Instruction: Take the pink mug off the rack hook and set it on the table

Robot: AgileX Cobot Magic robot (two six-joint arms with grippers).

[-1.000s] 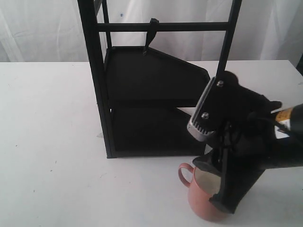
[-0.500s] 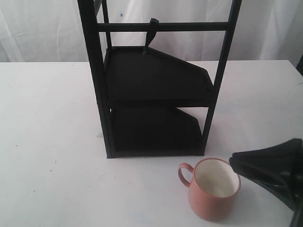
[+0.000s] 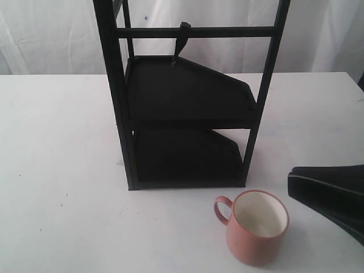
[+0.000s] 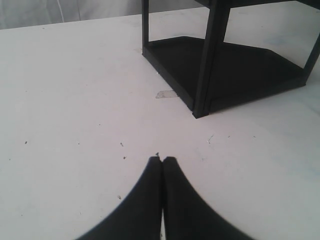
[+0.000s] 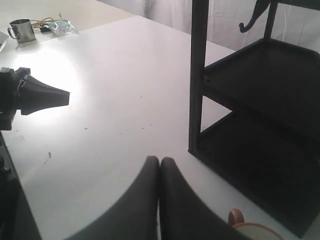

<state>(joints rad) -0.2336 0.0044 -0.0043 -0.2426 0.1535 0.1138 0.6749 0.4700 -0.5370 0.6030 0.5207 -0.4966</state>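
The pink mug (image 3: 255,227) stands upright on the white table (image 3: 62,170), in front of the black rack's right post, handle pointing left; nothing is in it. Its handle and rim also show at the edge of the right wrist view, pink mug (image 5: 239,220). The rack hook (image 3: 181,41) hangs bare from the crossbar, and appears as the rack hook (image 5: 251,17) in the right wrist view too. My right gripper (image 3: 291,183) is shut and holds nothing, just right of the mug and apart from it; right gripper (image 5: 159,160). My left gripper (image 4: 161,159) is shut over bare table.
The tall black rack (image 3: 187,119) with two angled trays stands mid-table behind the mug. In the right wrist view the left arm's gripper (image 5: 42,96) shows far off, and a metal cup (image 5: 21,30) with clutter sits beyond the table.
My right gripper let go of the mug's rim and pulled back to the right and up, leaving the mug standing on the table. The mug has not shifted since.
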